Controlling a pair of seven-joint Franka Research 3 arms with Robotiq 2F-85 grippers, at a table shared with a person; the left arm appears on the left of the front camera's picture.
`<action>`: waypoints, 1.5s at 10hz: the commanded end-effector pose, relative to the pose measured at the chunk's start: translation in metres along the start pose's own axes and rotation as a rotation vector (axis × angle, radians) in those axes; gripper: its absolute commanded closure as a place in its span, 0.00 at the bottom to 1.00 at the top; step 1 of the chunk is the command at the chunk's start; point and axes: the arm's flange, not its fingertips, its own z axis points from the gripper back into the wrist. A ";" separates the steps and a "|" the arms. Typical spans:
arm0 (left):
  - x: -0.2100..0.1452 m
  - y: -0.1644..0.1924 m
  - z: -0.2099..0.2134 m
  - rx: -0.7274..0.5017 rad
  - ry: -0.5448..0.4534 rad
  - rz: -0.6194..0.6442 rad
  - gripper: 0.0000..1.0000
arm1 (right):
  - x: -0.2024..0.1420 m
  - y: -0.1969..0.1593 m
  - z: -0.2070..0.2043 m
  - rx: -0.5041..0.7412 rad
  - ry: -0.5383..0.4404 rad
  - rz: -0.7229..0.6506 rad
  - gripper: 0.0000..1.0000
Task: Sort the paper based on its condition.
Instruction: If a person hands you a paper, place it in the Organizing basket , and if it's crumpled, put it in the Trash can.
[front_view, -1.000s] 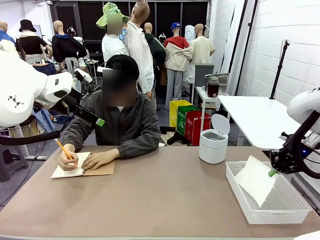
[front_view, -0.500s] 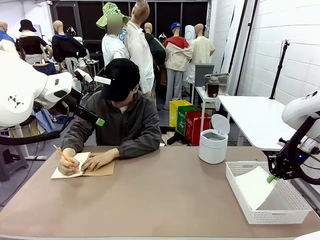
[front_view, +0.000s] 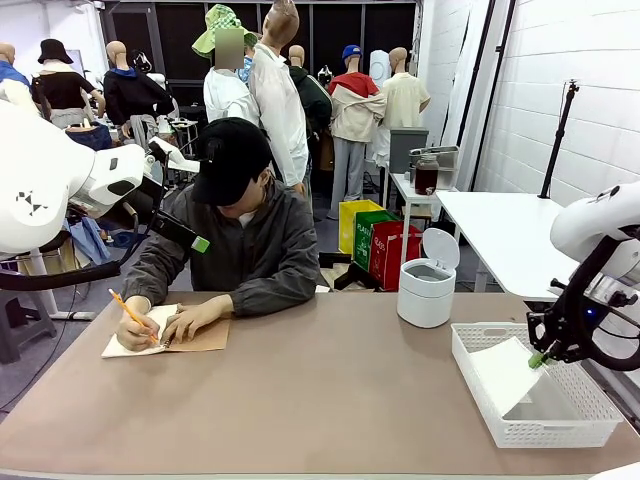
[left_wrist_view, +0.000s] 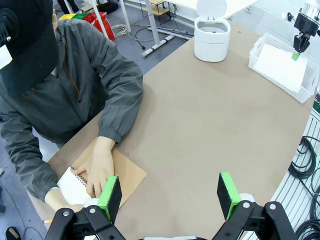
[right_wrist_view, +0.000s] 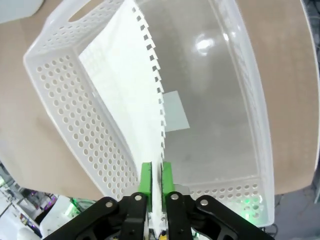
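The right gripper (front_view: 541, 357) hangs over the far right part of the white perforated basket (front_view: 468, 372), which stands on the right side of the brown table (front_view: 320, 400). Its two green pads (right_wrist_view: 145, 176) are almost together, and the edge of the paper (front_view: 505, 375) sits between them, so the gripper has this sheet in a thin pinch. The paper is one white sheet with a torn, toothed border. In the right wrist view it (right_wrist_view: 125, 90) goes down from the pads into the basket and leans along the basket's wall (right_wrist_view: 65, 100); its lower part lies inside the basket. A small pale sticker (right_wrist_view: 175, 111) lies on the basket floor just beside the sheet. The left gripper (left_wrist_view: 169, 192) is held above the table on the left side, with its fingers wide apart and nothing between them. Under it, at the far edge of the table, a person rests one hand (left_wrist_view: 100, 167) on a spiral notebook (front_view: 200, 340) with a brown cover and holds an orange pencil (front_view: 130, 308) in the other hand. A small white bin (front_view: 427, 290) with its lid up stands on the table between the person and the basket.
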 end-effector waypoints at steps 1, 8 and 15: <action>0.000 0.001 0.001 -0.007 0.005 0.004 0.00 | -0.006 0.004 0.004 -0.083 -0.011 -0.071 0.41; 0.000 0.001 0.001 -0.007 0.005 0.004 0.00 | -0.015 0.046 0.043 -0.266 -0.077 -0.130 0.00; 0.000 0.001 0.001 -0.007 0.005 0.004 0.00 | -0.014 0.050 0.047 -0.239 -0.086 -0.105 0.00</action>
